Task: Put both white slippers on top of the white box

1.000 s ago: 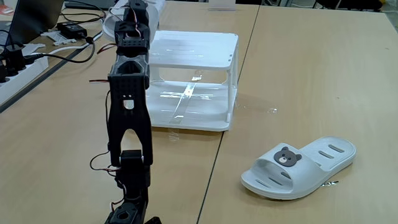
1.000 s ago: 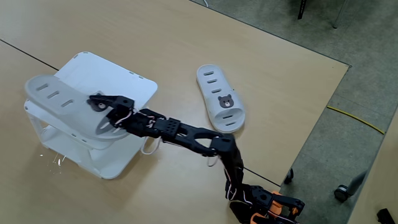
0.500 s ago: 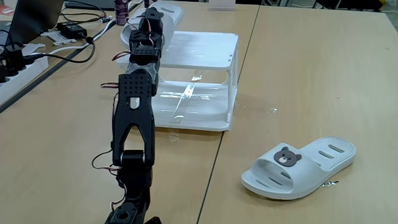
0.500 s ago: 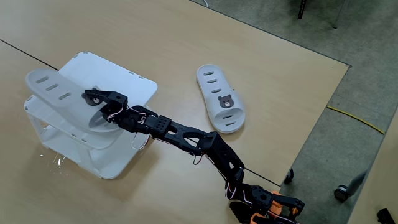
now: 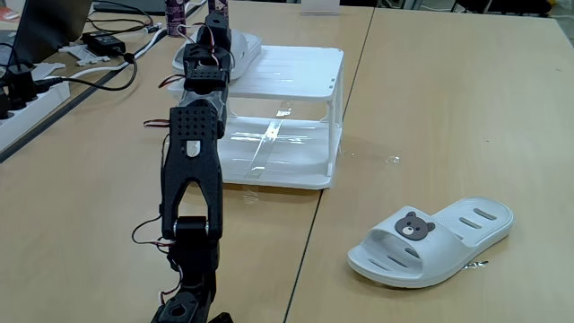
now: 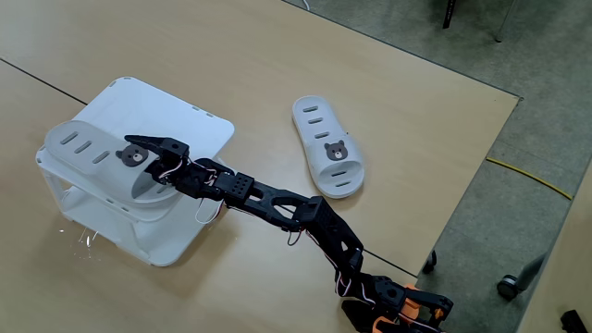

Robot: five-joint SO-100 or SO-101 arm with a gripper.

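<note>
One white slipper (image 6: 88, 153) lies flat on the top of the white box (image 6: 190, 125), bear badge up, toward the box's left side in this fixed view. My gripper (image 6: 139, 157) reaches over it with its jaws spread around the strap, open. From the low fixed view the gripper (image 5: 215, 31) hovers at the box's (image 5: 296, 72) far left corner, and the slipper (image 5: 247, 43) rests just behind it. The other white slipper (image 5: 435, 238) sits on the table to the right, also visible as the slipper (image 6: 328, 148) right of the box.
Cables, a power strip (image 5: 22, 94) and a laptop (image 5: 49, 27) crowd the far left of the table. The table's edge (image 6: 462, 185) drops to grey floor beyond the second slipper. Bare wood stretches between the box and that slipper.
The slipper held tilted above the box has dropped flat onto its top, with the bear badge now showing. The arm has moved a little down and sideways.
</note>
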